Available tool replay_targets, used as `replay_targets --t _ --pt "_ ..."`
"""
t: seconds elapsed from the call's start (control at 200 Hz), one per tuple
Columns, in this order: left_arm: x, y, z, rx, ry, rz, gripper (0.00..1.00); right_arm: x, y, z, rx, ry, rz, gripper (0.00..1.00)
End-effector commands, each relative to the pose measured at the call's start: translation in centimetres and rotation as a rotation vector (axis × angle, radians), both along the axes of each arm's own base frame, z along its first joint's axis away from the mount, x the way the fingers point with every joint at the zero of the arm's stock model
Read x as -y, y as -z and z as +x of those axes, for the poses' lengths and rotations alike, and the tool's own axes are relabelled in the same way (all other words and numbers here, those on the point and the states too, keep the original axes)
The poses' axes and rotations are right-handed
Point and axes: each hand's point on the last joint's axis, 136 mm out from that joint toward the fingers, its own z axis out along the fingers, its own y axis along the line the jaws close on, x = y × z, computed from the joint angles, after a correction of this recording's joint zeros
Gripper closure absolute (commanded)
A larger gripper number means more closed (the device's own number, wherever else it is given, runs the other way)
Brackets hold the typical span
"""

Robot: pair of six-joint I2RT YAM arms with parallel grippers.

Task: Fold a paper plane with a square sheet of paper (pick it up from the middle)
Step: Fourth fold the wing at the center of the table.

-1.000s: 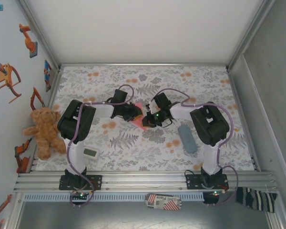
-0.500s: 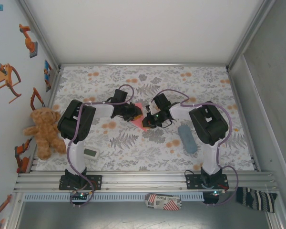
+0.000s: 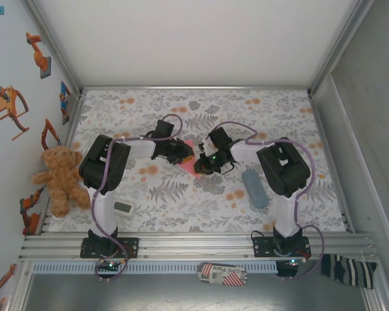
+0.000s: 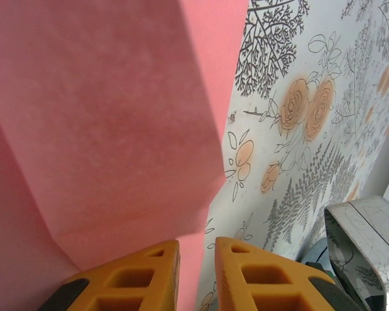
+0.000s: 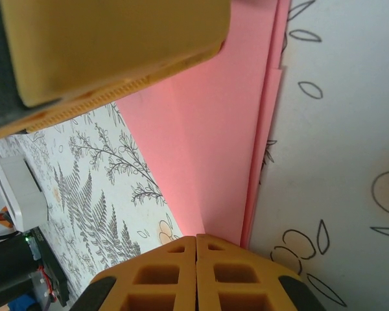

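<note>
Mid-fold: the creased square sheet of paper [image 3: 195, 170] is at bench [image 3: 181, 201] centre, between both arms. The right gripper [image 5: 196, 238] has its jaws closed on the folded edge. The left gripper [image 4: 196, 245] has its jaws narrowly apart over the sheet — grip unconfirmed. Judged next: press the crease flat without tearing

Salmon-pink paper [image 4: 104, 116], grey fern-and-orange-rose print tablecloth [image 3: 181, 194], grey-blue pouch [image 3: 254, 188], brown teddy bear [image 3: 57, 175]
</note>
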Motion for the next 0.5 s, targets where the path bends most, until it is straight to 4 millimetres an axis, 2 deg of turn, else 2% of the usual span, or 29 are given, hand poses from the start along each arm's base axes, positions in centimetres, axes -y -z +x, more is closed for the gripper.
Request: replay_targets --t 0.0,0.235,0.361,0.496 --pt "-3.3 5.8 -3.0 -0.159 -0.032 0.194 0.77 1.5 2.2 -1.4 -0.046 -0.011 -0.096 0.93" --pt "-3.9 6.2 -2.9 -0.176 -0.054 0.226 0.78 3.3 3.3 -2.6 -0.079 -0.019 -0.199 0.94" --pt "-4.3 6.5 -2.9 -0.189 -0.065 0.238 0.78 3.3 2.7 -3.3 -0.084 -0.034 -0.174 0.94" --pt "-4.5 6.7 -2.9 -0.195 -0.071 0.239 0.78 2.9 1.5 -5.0 -0.112 -0.077 -0.096 0.94"
